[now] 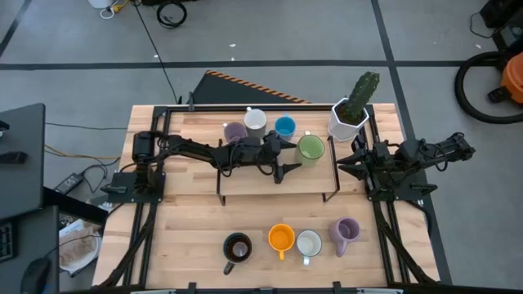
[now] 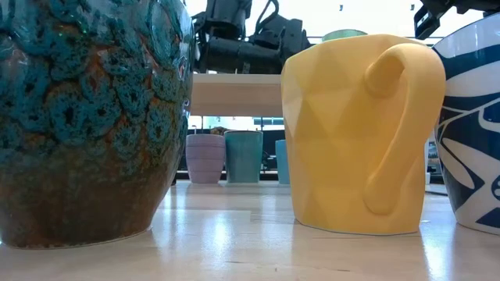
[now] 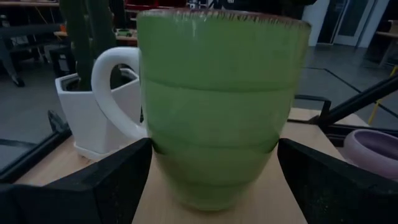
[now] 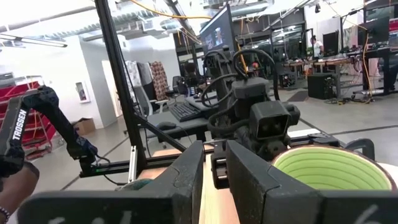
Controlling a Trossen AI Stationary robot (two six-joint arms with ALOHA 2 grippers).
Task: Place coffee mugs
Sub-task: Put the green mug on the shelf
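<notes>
A green mug (image 1: 310, 148) (image 3: 217, 106) with a white handle (image 3: 115, 93) stands upright on the raised wooden shelf (image 1: 270, 184) at mid-table. My left gripper (image 1: 292, 158) reaches level from the table's left, open, with one finger on either side of the mug's lower wall. Lavender (image 1: 234, 131), white (image 1: 255, 120) and blue (image 1: 284, 126) mugs stand just beyond. Dark (image 1: 238, 247), orange (image 1: 281, 238), white (image 1: 309, 243) and lavender (image 1: 346, 233) mugs line the near edge. My right gripper (image 1: 350, 160) (image 4: 214, 168) waits at the right, narrowly open, nothing in it. My left gripper has its fingers (image 3: 124, 180) level beside the green mug's lower wall (image 3: 168, 168), one on each side, coming from the table's left. I cannot tell whether they touch it. The mug stands upright on the shelf.
A white hexagonal cactus pot (image 1: 347, 120) stands close behind the green mug at the far right. The shelf's dark metal legs (image 1: 331, 196) reach down to the table. Bare wood lies between the shelf and the near row of mugs.
</notes>
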